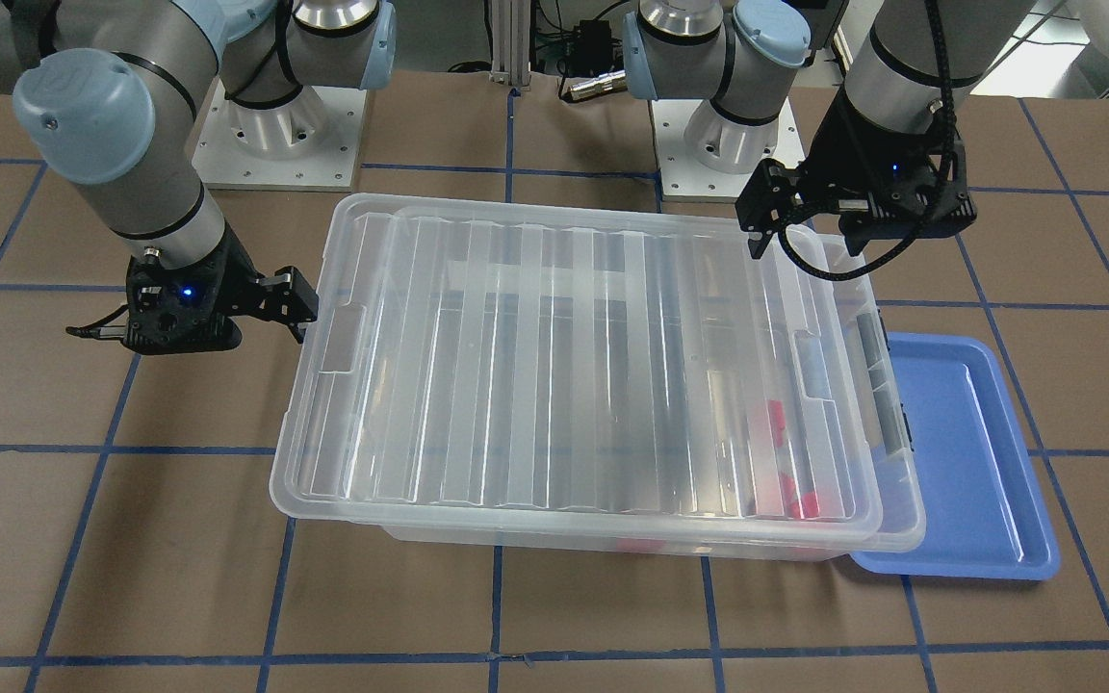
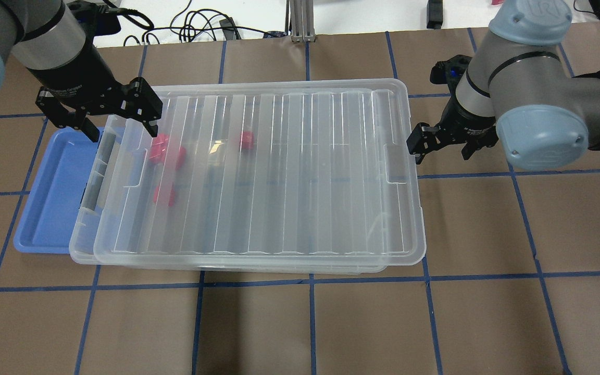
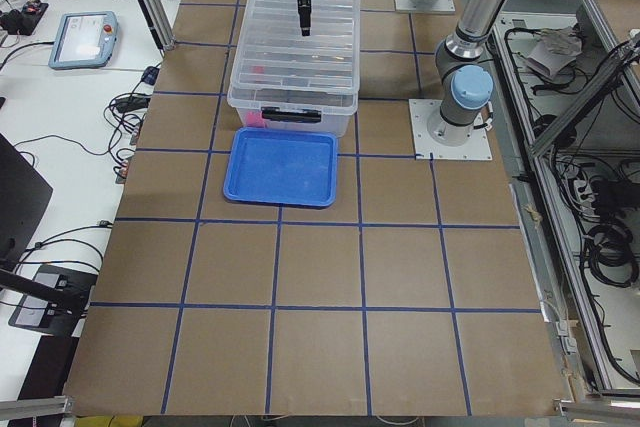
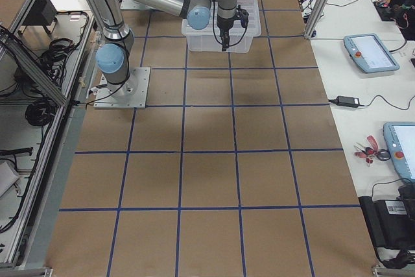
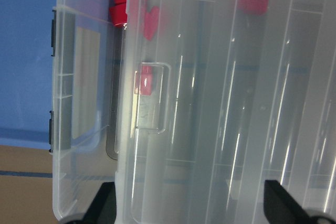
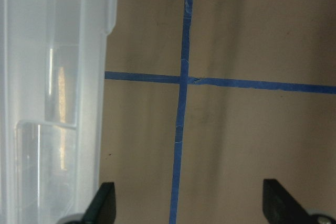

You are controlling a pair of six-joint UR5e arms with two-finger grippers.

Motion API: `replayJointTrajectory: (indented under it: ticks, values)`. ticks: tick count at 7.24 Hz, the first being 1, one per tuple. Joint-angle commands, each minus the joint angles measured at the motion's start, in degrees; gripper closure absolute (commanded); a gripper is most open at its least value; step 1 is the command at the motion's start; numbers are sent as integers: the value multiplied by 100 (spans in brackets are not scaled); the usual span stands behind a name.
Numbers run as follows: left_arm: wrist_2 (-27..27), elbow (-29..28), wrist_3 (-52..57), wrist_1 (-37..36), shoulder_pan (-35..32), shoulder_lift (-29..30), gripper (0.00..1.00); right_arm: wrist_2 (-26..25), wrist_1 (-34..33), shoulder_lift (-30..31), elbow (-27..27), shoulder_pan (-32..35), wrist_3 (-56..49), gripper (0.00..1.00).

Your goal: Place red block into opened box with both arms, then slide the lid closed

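The left gripper (image 2: 119, 126) and right gripper (image 2: 441, 150) both gape open at the 2 short ends of the lid (image 2: 279, 172)

- You had the table (image 2: 300, 323) in flat brown, crossed by a grid of blue tape lines.
- The box (image 2: 82, 237) was milky clear, with black latches (image 2: 93, 194).
- The lid (image 2: 279, 172) was clear too, striped by parallel ribs.
- The red blocks (image 2: 247, 139) showed glossy red through it.
- The tray (image 2: 50, 208) was plain blue.
- The left arm (image 2: 47, 36) and right arm (image 2: 519, 67) were silver-grey with pale blue caps (image 2: 542, 135).
- The left gripper (image 2: 119, 126) and right gripper (image 2: 440, 151) were black.
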State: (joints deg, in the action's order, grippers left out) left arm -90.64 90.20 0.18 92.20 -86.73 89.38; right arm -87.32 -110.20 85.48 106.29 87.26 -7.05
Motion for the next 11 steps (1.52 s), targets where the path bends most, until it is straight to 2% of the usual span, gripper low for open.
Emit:
replayJointTrajectory:
  ticks: [1, 6, 7, 10, 11]
  values:
    - [-24, 42, 0, 0, 7, -26, 0, 4, 8, -5, -3, 28, 11, 0]
    - [-24, 59, 9, -35, -2, -26, 0, -31, -106, -23, -55, 134, -33, 0]
    - [-33, 68, 0, -35, 7, -17, 0, -92, -72, 30, -317, 134, 2, 0]
    - [-33, 42, 9, -44, 7, -35, 0, -101, 1776, 503, -1563, 142, 11, 0]
    - [-15, -2, 9, -44, 50, -26, 0, -84, 2018, 574, -1750, 177, 124, 0]
